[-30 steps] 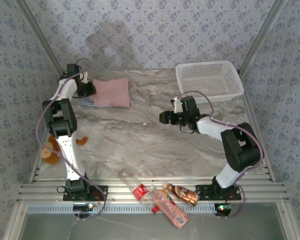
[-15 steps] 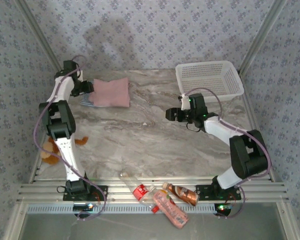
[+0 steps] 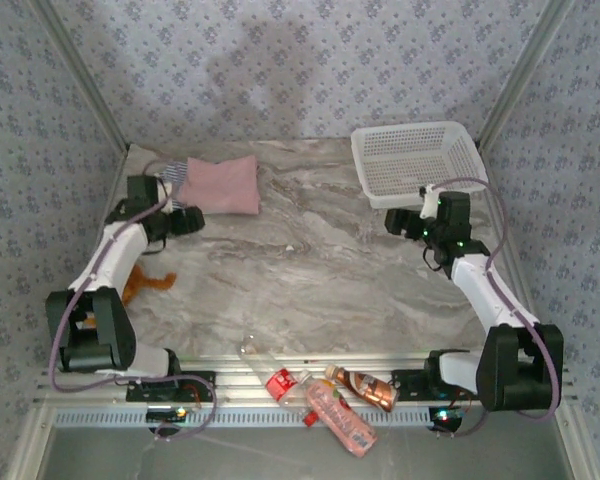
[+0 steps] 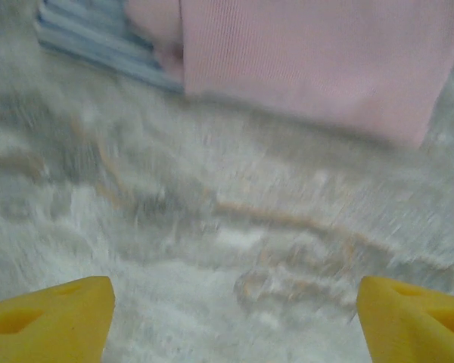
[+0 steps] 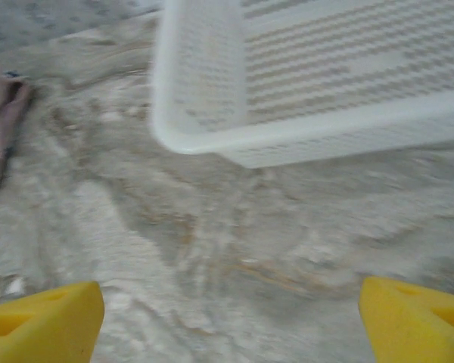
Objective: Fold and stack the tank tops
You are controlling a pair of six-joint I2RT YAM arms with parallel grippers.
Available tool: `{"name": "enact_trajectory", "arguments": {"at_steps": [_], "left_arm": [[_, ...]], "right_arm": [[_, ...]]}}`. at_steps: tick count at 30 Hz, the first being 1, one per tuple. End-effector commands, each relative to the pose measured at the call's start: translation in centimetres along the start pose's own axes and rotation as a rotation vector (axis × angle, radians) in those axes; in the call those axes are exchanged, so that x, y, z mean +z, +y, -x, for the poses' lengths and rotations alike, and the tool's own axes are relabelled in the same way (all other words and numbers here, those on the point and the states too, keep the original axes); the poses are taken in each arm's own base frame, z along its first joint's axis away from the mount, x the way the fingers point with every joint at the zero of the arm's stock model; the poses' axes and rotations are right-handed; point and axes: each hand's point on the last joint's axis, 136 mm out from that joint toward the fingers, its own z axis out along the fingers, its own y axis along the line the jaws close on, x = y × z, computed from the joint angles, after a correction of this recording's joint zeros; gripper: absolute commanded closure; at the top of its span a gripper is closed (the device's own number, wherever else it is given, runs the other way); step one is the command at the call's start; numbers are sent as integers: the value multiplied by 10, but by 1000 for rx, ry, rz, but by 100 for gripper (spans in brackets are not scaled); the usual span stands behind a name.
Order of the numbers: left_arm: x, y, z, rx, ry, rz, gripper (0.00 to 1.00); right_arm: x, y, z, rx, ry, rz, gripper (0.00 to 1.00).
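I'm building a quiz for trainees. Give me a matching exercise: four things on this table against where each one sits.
1 pink tank top
2 striped tank top
3 basket
4 bottles

A far right corner
B near edge, in the middle
C far left, on top
D far left, underneath

Pairs: 1-C, 2-D, 3-A, 4-B

The striped tank top (image 4: 91,34) is lying mostly buried under the pink tank top (image 4: 310,53), both running off the top edge of the motion-smeared left wrist view, while the basket (image 5: 310,140) is spilling past the top and right edges of the blurred right wrist view.
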Motion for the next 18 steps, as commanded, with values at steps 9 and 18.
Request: {"name": "enact_trajectory", "arguments": {"at_steps": [9, 18], "left_arm": [[18, 35, -9, 63, -293, 117, 0], [27, 31, 5, 126, -347, 90, 0]], "right_arm": [[14, -79, -17, -65, -93, -256, 0], [25, -94, -22, -80, -152, -300, 0]]}}
